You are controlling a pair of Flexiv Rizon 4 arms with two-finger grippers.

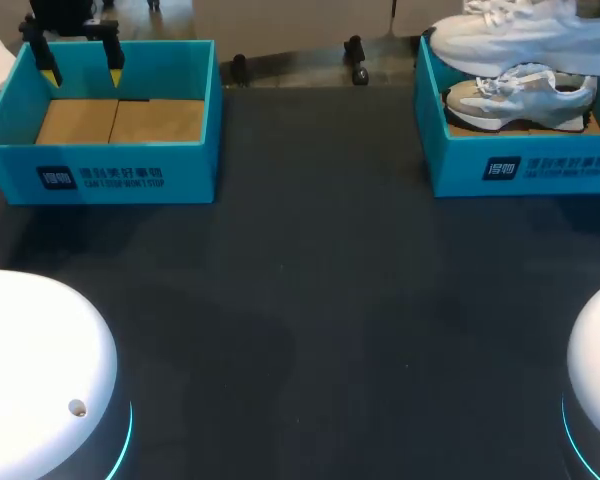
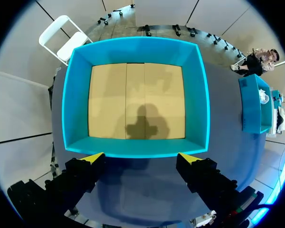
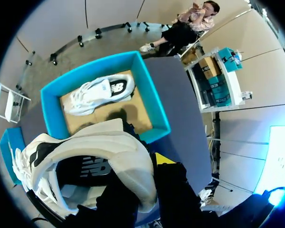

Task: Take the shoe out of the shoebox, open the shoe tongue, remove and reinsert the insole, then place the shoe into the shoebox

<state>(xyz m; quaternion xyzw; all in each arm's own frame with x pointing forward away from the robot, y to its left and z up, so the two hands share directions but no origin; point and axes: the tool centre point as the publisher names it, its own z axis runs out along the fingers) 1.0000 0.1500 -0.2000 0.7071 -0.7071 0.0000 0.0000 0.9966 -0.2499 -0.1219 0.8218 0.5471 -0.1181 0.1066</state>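
— Left fingers point(image 2: 80, 173)?
— Spread wide, gripping nothing. Hang over the near side of the left shoebox point(image 1: 110, 170), yellow tips pointing down. Seen from the left wrist, just above that side, looking onto the box's brown cardboard floor with a shadow across it.

— Right fingers point(image 3: 173, 185)?
— Closed on the white shoe point(image 1: 520, 40), clamped at the rim of its opening. One yellow tip showing against the shoe's outer side, the other hidden by the shoe.

— Whereabouts of that shoe?
— Held in the air above the right shoebox point(image 1: 520, 170), sole down, laces on top, toe pointing toward the robot's left. From the right wrist, opening turned up toward the camera, dark lining visible inside.

— Anything inside that box?
— A grey-and-white shoe point(image 1: 520, 100), resting on its sole on the cardboard floor, right under the held one, toe pointing the same way.

— And the boxes themselves?
— Both teal, open-topped, standing well apart at the far left and far right of the dark tabletop point(image 1: 310, 300).
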